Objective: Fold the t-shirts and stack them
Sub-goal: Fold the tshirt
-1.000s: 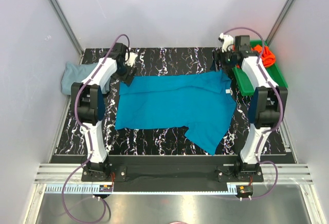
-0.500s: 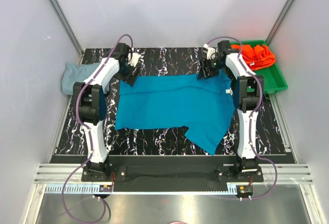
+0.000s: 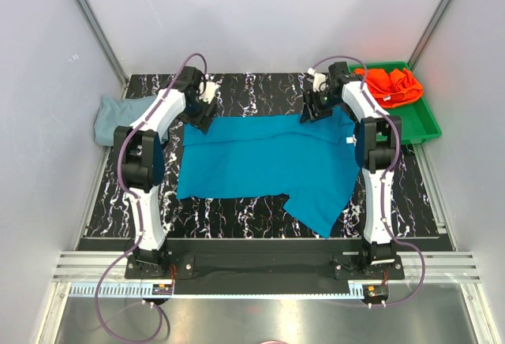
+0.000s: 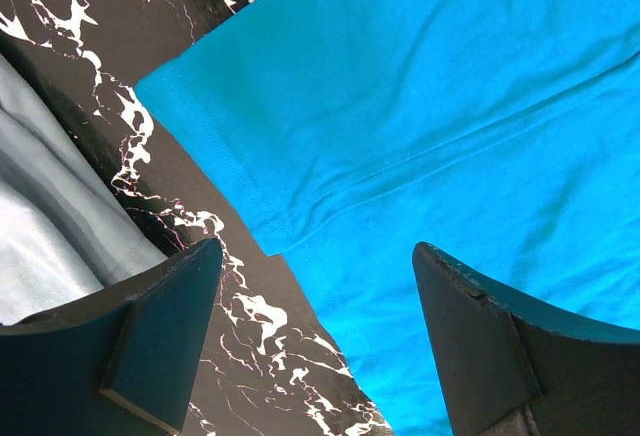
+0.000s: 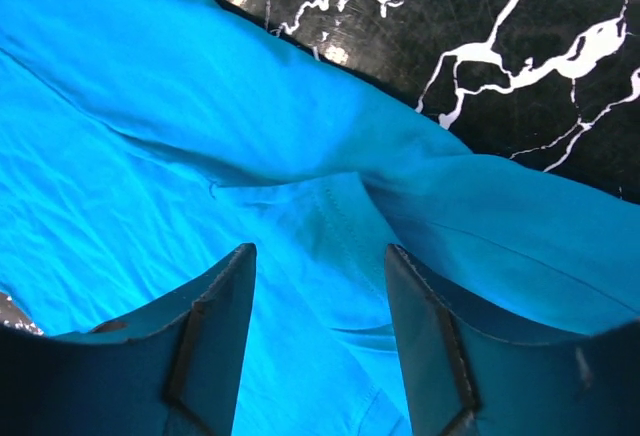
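A teal-blue t-shirt [image 3: 268,162] lies spread on the black marbled table [image 3: 260,91], its white neck tag at the right edge. My left gripper [image 3: 200,117] is open above the shirt's far left corner [image 4: 230,126]. My right gripper [image 3: 313,112] is open above the shirt's far right edge [image 5: 330,216], over a seam and fold. A pale grey-blue t-shirt [image 3: 113,117] lies at the far left and shows in the left wrist view [image 4: 50,206]. A bright orange-red t-shirt [image 3: 390,84] lies bunched in the green tray.
The green plastic tray [image 3: 422,123] sits at the far right of the table. White walls and metal frame posts close in the back and sides. Black table surface shows in front of the teal shirt [image 3: 237,214].
My right gripper has moved a little left and down over the teal shirt's far right edge. My left gripper has shifted slightly right, away from the shirt's far left corner.
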Robot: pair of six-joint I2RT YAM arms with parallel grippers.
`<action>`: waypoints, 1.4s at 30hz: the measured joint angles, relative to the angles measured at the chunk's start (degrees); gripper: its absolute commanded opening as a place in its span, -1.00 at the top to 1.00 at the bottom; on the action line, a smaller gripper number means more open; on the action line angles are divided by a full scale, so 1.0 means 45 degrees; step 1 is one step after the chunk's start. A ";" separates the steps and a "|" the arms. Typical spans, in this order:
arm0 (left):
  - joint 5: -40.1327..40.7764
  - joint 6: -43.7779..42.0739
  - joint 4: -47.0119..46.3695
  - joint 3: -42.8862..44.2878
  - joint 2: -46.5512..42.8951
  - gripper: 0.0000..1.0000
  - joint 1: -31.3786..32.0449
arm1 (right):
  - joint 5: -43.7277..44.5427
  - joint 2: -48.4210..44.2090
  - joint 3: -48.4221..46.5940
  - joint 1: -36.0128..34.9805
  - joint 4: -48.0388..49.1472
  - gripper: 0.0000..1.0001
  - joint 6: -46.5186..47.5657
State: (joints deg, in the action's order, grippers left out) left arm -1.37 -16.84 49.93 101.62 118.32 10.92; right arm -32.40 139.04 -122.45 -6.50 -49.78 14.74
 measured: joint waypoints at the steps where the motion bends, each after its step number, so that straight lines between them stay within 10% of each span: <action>1: -0.0005 0.0000 0.0000 0.0000 0.0000 -0.65 0.0005 | 0.0073 0.0029 -0.0005 0.0000 0.0010 -0.28 0.0000; 8: -0.0005 0.0049 -0.0015 -0.0209 -0.0063 -0.64 0.0015 | 0.0709 0.0520 -0.0170 -0.0034 0.0087 -0.08 -0.0039; 14: -0.0005 0.0063 0.0019 -0.0651 -0.0141 -0.64 0.0024 | 0.1001 0.0690 -0.0243 -0.0083 0.0136 0.75 -0.0029; 42: -0.0811 0.0418 -0.0073 -0.0330 -0.0165 -0.60 0.0039 | 0.1384 -0.3487 0.4682 -0.1103 0.0277 0.31 -0.0282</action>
State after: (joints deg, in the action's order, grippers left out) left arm -5.02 -14.96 49.60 100.14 117.58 11.09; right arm -26.17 123.35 -101.38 -11.46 -48.53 13.47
